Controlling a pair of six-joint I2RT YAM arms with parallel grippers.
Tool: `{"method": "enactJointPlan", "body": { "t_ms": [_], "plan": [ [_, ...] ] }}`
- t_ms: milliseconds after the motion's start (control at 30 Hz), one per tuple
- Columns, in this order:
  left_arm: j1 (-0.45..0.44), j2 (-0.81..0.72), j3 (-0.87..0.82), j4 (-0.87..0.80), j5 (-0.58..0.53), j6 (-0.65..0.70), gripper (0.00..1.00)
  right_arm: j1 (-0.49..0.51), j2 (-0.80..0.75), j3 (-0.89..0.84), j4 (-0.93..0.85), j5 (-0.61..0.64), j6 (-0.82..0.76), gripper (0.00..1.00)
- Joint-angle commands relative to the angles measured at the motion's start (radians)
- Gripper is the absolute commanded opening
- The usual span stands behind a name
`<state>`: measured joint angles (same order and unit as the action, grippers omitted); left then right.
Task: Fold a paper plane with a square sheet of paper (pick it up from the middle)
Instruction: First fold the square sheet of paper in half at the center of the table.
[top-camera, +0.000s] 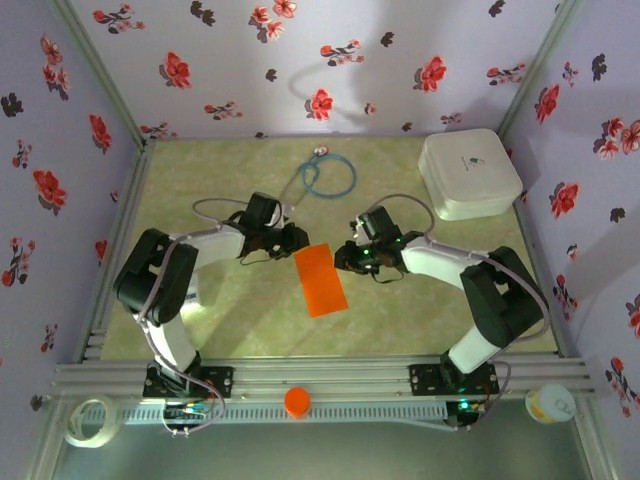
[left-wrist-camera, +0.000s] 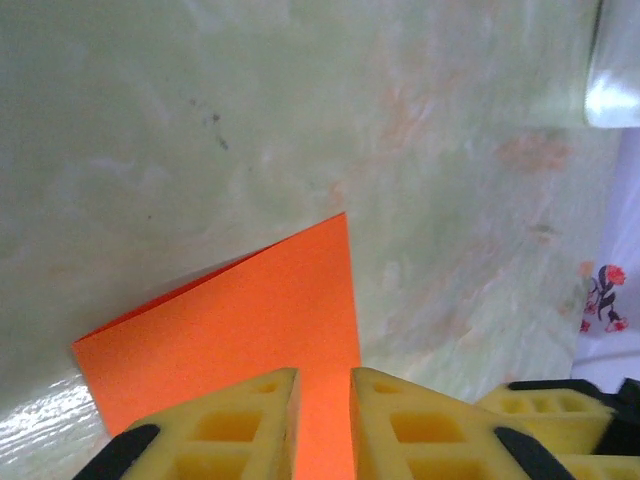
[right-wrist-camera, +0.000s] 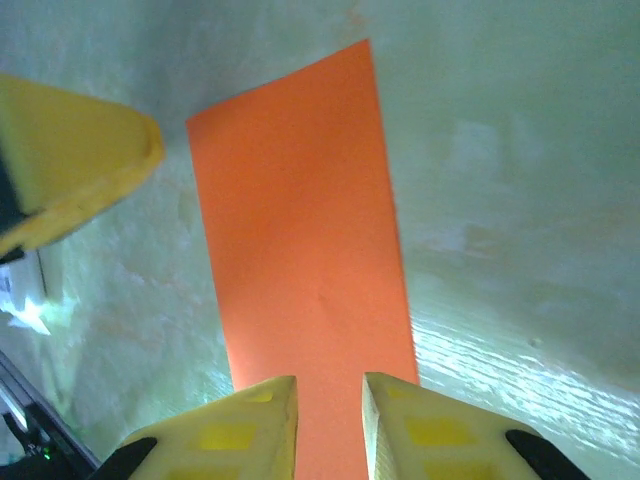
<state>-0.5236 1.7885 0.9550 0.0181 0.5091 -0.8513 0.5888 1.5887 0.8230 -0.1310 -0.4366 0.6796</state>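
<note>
The square sheet of paper (top-camera: 321, 280) lies flat on the green table, folded in half into a long bright orange rectangle. My left gripper (top-camera: 297, 240) is at its far left corner and my right gripper (top-camera: 340, 258) at its far right edge. In the left wrist view the paper (left-wrist-camera: 240, 320) shows under the left gripper (left-wrist-camera: 323, 375), whose yellow jaws stand a narrow gap apart. From the right wrist, the paper (right-wrist-camera: 300, 250) stretches away from the right gripper (right-wrist-camera: 330, 380), also slightly open over its near end. A left finger (right-wrist-camera: 70, 170) appears there at the upper left.
A white rounded box (top-camera: 468, 172) stands at the back right, a blue cable loop (top-camera: 330, 175) at the back middle. On the front rail are a small orange cap (top-camera: 297, 401), a tape roll (top-camera: 88, 420) and a small tub (top-camera: 550, 403).
</note>
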Motion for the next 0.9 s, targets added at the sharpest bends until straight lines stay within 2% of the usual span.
{"method": "enactJointPlan", "body": {
  "t_ms": [0,267,433,667,867],
  "plan": [
    [-0.002,0.046,0.024,0.006,0.009,0.025,0.2,-0.001,-0.016,-0.057,0.019,0.005,0.106,0.26],
    [0.013,0.109,0.019,0.004,-0.006,0.029,0.19,0.021,-0.106,-0.168,0.051,-0.01,0.196,0.32],
    [0.032,0.125,-0.042,0.059,0.009,0.022,0.18,0.047,-0.129,-0.21,0.05,-0.023,0.229,0.36],
    [0.05,0.13,-0.124,0.149,0.035,-0.012,0.18,0.063,-0.108,-0.227,0.053,-0.06,0.246,0.36],
    [0.054,0.135,-0.132,0.16,0.034,-0.014,0.17,0.066,-0.106,-0.241,0.036,-0.062,0.251,0.36]
  ]
}}
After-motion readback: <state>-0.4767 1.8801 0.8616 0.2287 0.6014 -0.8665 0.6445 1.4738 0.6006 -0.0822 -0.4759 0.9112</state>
